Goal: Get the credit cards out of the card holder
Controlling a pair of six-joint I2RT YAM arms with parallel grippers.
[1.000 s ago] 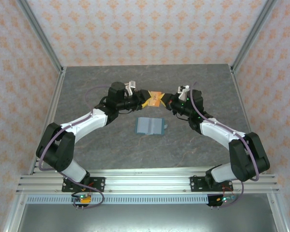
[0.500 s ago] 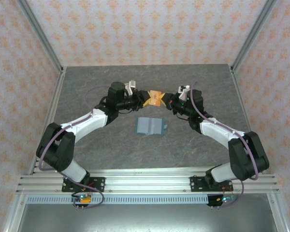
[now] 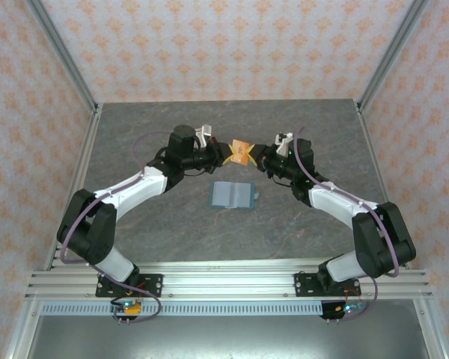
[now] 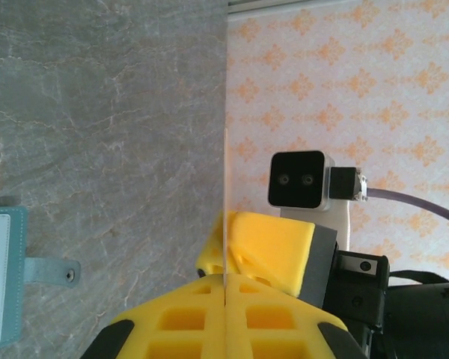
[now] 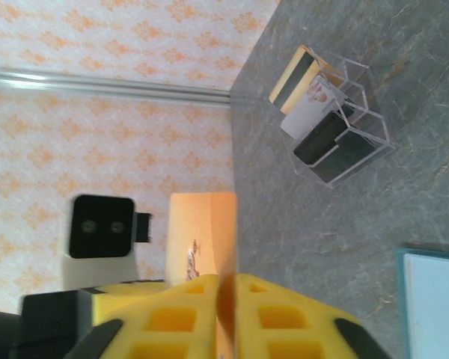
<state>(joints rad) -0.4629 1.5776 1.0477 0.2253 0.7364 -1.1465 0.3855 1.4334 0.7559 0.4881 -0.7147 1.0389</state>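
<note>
Top external: left hand (image 3: 227, 155) pinches thin tan-orange credit card (image 3: 242, 151); right hand (image 3: 257, 155) flanks it, whether gripping I cannot tell; blue-grey two-panel card holder (image 3: 231, 195) lies on grey counter (image 3: 172, 221).

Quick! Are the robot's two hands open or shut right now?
Left gripper: shut on the orange credit card.
Right gripper: around that same card; clamped or loose, cannot tell.

Top external: high, from 6 o'clock, facing 12. Left wrist camera (image 5: 101, 226), right wrist camera (image 4: 299, 179): close, facing each other, both catching card holder (image 4: 4, 277).
</note>
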